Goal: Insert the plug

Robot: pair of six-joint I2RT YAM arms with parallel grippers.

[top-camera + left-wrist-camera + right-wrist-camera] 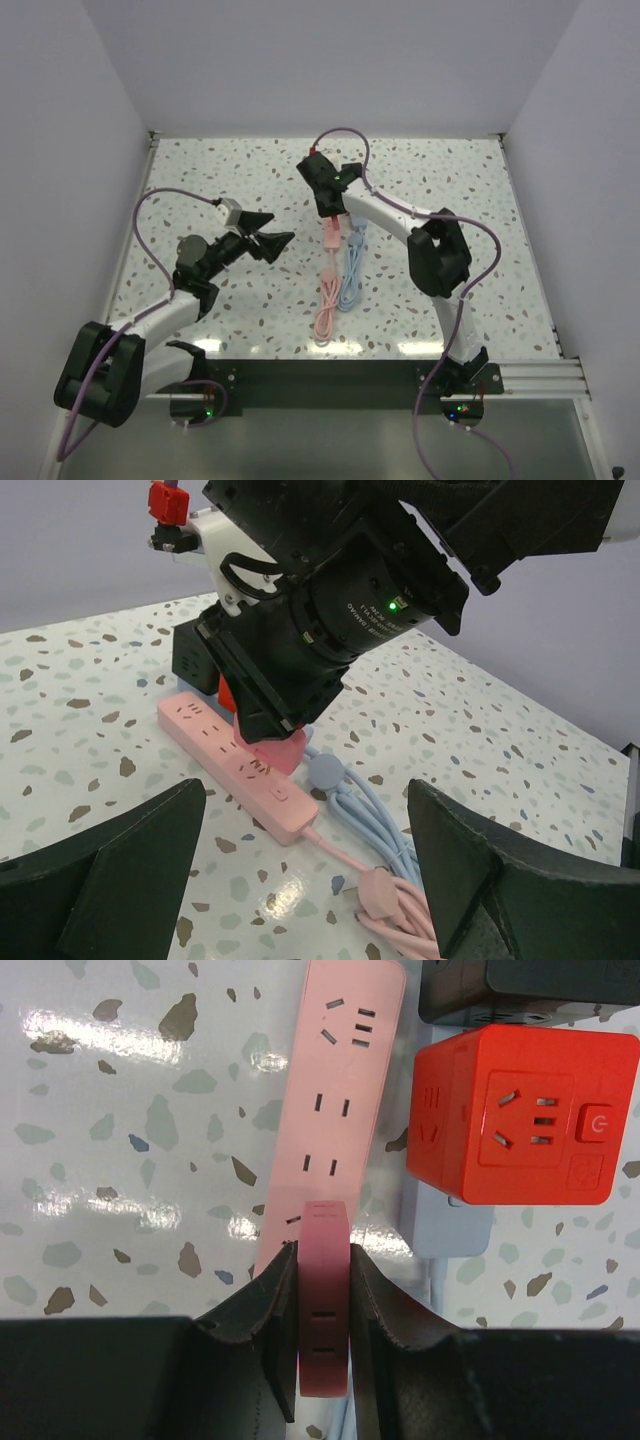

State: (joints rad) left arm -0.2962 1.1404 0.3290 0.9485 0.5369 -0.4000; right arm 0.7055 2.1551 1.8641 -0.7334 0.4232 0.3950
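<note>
Right pincer [323,1260]: clamping pink plug [324,1310] over pink power strip [340,1090] on tabletop [120,1110].
Left pincer [277,230]: gaping apart, gripping nothing.

The pink plug [324,1305] is sitting pinched edge-on between the two fingers of the right claw [323,1265], its front end poking past the fingertips. The pink power strip [338,1110] is lying flat just beneath and ahead of the claw (sockets facing up), stretching lengthwise away from it.
</note>
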